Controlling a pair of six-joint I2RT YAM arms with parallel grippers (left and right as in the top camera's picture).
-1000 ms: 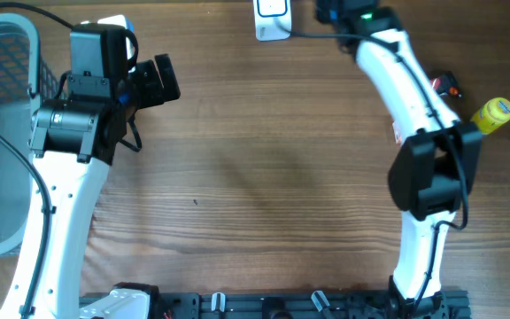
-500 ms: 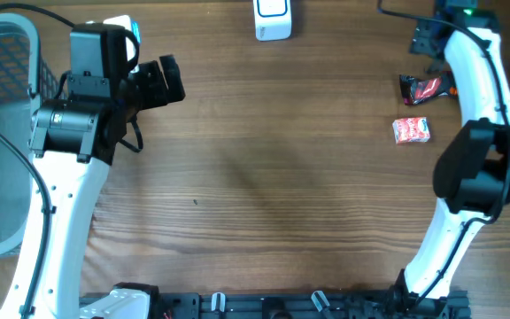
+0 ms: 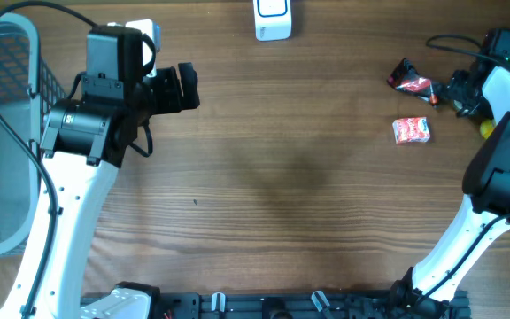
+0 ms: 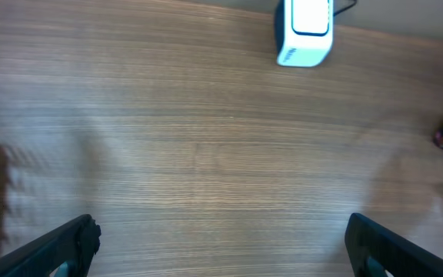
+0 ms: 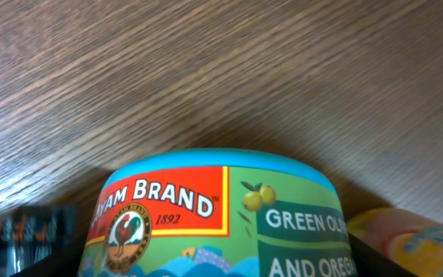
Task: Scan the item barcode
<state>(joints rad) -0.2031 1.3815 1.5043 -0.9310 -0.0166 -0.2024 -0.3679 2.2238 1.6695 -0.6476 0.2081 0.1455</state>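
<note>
Obs: right gripper (image 3: 460, 90), upper right of the overhead frame. Its jaws are closed across the round body of a tin can (image 5: 221, 208), which fills the lower half of the right wrist view. The brand label faces that camera and no barcode shows on this side, so it is probably on the far side or the base. Gripping the sides leaves most of the label band bare for reading.

The tin can is well apart from the white scanner (image 3: 273, 19) at top centre. Judgement: it must be set down on the table at right, beside the other items, and released.

Obs: left gripper (image 4: 221, 252). Jaws spread wide and empty, hovering over bare table (image 4: 206, 154), clear of the lane to the scanner.

A red packet (image 3: 412, 130), a dark wrapper (image 3: 410, 82) and a yellow item (image 3: 485, 129) lie near the right gripper, probably awaiting their turn.
</note>
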